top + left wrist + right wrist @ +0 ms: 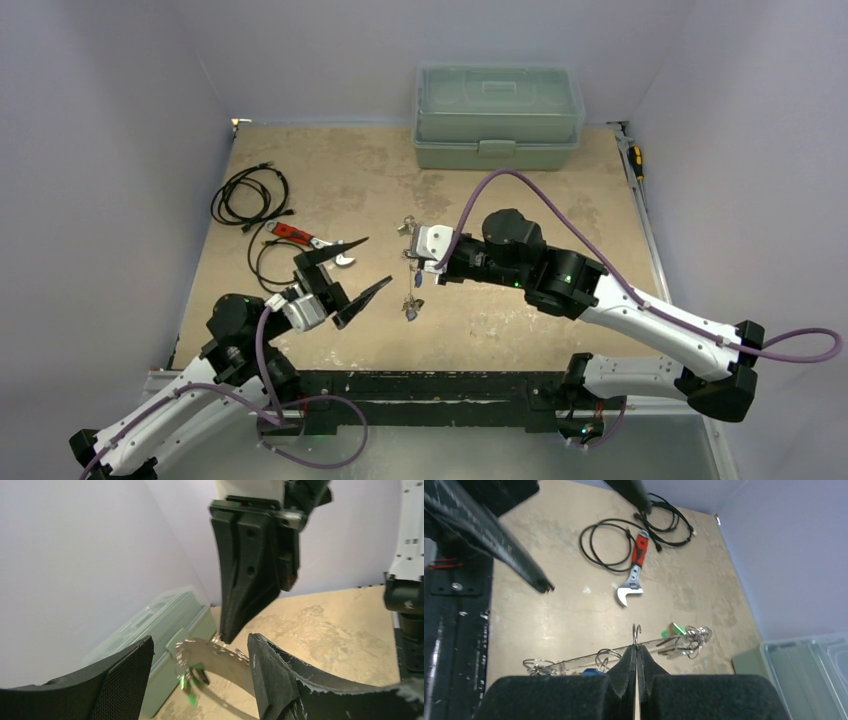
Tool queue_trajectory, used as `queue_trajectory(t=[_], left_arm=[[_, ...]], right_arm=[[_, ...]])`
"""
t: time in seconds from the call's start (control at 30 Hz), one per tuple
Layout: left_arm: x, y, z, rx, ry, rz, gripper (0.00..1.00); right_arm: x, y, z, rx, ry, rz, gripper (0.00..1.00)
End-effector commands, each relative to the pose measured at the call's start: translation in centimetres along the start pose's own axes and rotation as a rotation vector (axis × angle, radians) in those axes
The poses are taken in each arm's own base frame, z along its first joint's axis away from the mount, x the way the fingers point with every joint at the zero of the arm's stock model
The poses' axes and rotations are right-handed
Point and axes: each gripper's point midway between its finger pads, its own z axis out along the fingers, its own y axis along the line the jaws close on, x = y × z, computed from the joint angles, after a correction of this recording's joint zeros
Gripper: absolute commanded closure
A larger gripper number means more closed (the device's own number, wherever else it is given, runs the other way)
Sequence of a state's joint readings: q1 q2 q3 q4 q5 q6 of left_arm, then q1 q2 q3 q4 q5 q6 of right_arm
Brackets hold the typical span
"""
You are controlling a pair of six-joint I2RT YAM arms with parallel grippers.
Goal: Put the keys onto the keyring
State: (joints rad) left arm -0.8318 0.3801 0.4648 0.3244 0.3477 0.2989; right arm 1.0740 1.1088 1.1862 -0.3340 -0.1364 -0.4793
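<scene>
The top camera looked down over the whole counter [500, 190] from behind the arms. The left wrist camera closely faced the right hand [229, 632]; the right wrist camera's downward view shared the wrench [634, 575] with the top view.

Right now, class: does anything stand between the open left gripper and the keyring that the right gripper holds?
Nothing visible does. The left gripper is open and faces the keyring, which is pinched in the shut right gripper with keys dangling. Only air lies between them. The wrench lies flat on the table, off that line.
</scene>
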Motion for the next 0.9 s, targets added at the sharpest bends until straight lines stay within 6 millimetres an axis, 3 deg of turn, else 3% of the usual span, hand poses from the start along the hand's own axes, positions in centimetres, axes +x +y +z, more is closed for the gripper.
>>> queue_trajectory(t=[0.0, 0.27, 0.53, 0.7, 0.87], left_arm=[[-0.3, 3.2, -0.3, -0.172, 0.023, -0.011, 0.32], [2.5, 7.2, -1.1, -0.43, 0.143, -0.091, 0.33], [6.4, 11.3, -3.4, -0.772, 0.268, -0.197, 0.28], [7.8, 12.8, -4.8, -0.924, 0.323, -0.237, 0.28], [9.6, 12.8, -3.9, -0.924, 0.43, -0.277, 0.29]], right_arm=[[-1.3, -3.4, -1.1, 0.171, -0.042, -0.093, 1.0], [-0.1, -3.7, -1.0, 0.207, -0.002, -0.086, 1.0], [1.6, -2.6, -0.3, 0.197, 0.007, 0.004, 1.0], [2.5, -2.4, -0.8, 0.228, 0.016, 0.071, 1.0], [2.0, -3.1, -2.7, 0.319, -0.069, 0.18, 1.0]])
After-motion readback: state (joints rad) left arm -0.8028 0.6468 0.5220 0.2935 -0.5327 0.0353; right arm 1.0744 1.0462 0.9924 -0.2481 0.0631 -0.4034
